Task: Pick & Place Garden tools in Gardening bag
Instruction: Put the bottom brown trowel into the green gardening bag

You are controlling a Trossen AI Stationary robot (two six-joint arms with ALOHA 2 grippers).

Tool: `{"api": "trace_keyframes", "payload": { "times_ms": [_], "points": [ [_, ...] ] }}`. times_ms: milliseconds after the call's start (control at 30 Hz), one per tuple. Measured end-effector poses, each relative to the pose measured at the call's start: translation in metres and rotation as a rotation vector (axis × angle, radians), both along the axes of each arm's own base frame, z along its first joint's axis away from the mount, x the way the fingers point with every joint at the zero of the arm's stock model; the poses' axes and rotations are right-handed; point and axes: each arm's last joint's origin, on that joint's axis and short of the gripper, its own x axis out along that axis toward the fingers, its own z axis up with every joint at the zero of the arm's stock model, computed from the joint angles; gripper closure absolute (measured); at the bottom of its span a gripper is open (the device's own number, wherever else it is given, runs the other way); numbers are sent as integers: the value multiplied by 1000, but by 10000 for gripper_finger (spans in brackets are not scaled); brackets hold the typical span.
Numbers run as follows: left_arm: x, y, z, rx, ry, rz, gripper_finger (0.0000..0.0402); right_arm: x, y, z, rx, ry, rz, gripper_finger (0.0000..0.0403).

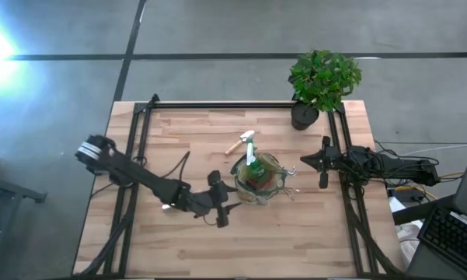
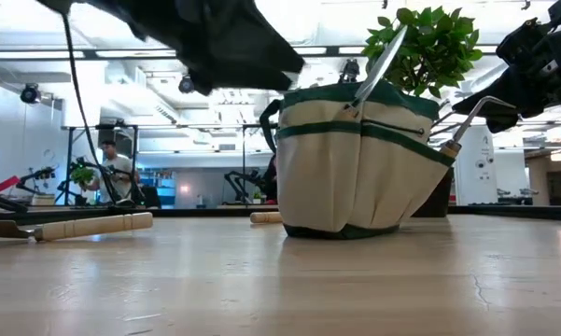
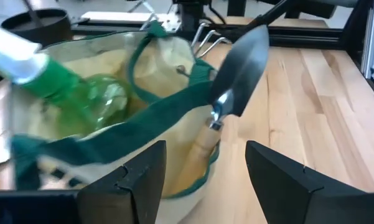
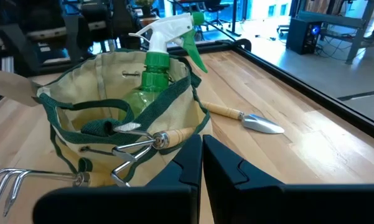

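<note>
Near the middle of the wooden table (image 1: 186, 249), the gardening bag (image 1: 258, 180) stands upright, its cream sides trimmed in green. A green spray bottle (image 4: 150, 78) with a white trigger head rises out of its mouth, and a trowel (image 3: 236, 84) sits in a side pocket, blade up and tilted outward. Two small rakes (image 4: 121, 152) with wooden handles poke from the pockets on the side facing the right arm. Another trowel (image 4: 246, 118) lies flat on the table just beyond the bag, to the left of the potted plant (image 1: 322, 82) at the far right corner. The left gripper (image 3: 205, 180) hovers just beside the bag with its fingers apart and nothing between them, the pocketed trowel's handle close in front. The right gripper (image 4: 202, 165) waits on the bag's other side, fingers pressed together and empty.
</note>
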Motion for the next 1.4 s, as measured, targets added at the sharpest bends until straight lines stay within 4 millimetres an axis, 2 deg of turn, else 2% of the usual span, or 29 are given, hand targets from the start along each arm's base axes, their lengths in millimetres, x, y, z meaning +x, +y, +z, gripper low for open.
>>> {"api": "trace_keyframes", "payload": {
  "times_ms": [233,367,533,700,967,1167,1267,1400],
  "points": [
    [-24,10,28,-82,35,36,179,0,0,0,0,0,0,394],
    [-34,15,35,-123,61,57,180,0,0,0,0,-1,0,394],
    [-46,20,36,-138,127,114,179,0,0,0,0,0,0,394],
    [-54,31,31,-40,159,304,186,0,0,0,0,0,0,394],
    [-54,59,36,-45,82,536,201,0,0,0,0,0,0,394],
    [-61,82,16,-49,194,647,210,0,0,0,0,0,0,394],
    [-71,89,1,-147,319,664,211,0,0,0,0,0,0,394],
    [-82,85,-16,-348,536,569,211,0,0,0,0,0,0,394]
  ]
}}
